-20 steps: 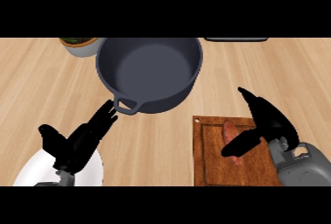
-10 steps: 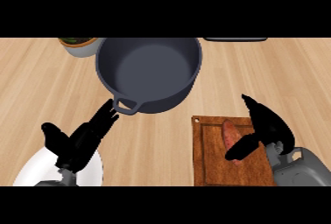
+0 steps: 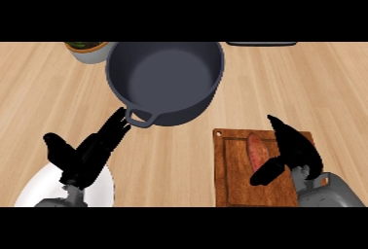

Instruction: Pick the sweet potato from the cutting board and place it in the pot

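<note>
A sweet potato [image 3: 256, 151] lies on a board [image 3: 237, 187] near right. The right hand [image 3: 293, 148], fingers apart, hovers over it. The pot [image 3: 167, 80] sits far centre; the left hand [image 3: 86, 154] rests open.

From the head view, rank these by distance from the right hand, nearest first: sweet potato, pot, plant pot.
Right hand:
1. Sweet potato, right beside it on the cutting board.
2. Pot, up and to the left, mid-counter.
3. Plant pot, far upper left corner.
</note>
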You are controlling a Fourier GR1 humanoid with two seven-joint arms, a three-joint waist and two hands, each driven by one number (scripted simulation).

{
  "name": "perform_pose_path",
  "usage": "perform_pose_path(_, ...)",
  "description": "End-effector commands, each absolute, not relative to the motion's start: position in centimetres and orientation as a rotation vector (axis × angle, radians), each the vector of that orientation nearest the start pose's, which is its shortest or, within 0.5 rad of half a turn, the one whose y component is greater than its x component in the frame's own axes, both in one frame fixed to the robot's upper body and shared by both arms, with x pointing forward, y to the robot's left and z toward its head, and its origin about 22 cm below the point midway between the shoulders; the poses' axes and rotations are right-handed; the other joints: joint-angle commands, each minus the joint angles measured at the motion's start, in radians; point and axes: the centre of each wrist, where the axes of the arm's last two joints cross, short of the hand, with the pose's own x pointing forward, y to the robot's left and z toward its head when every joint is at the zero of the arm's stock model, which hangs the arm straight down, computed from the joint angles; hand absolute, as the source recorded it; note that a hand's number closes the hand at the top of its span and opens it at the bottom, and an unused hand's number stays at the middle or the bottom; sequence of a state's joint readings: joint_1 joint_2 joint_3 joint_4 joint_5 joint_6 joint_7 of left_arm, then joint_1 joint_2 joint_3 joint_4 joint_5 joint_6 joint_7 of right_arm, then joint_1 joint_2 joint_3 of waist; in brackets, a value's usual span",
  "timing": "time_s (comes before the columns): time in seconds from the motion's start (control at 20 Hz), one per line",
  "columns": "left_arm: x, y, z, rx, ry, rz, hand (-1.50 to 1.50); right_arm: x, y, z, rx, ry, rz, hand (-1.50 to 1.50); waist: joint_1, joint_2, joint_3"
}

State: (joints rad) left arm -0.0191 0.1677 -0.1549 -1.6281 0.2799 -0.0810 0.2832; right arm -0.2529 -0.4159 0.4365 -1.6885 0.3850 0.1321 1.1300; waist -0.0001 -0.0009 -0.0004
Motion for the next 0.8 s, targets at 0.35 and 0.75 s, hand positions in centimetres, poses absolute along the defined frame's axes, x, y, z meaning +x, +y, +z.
perform_pose_path(0.35,24.2,21.3,2.9,-0.275,-1.315,-0.156,0.0,26.7,-19.0,6.1,-0.742,-0.558,0.746,-1.5,0.001,0.0,0.0)
perform_pose_path(0.75,24.7,22.8,0.0,-0.265,-1.321,-0.155,0.0,29.0,-19.6,3.3,-0.745,-0.548,0.746,-1.5,0.002,0.002,0.0)
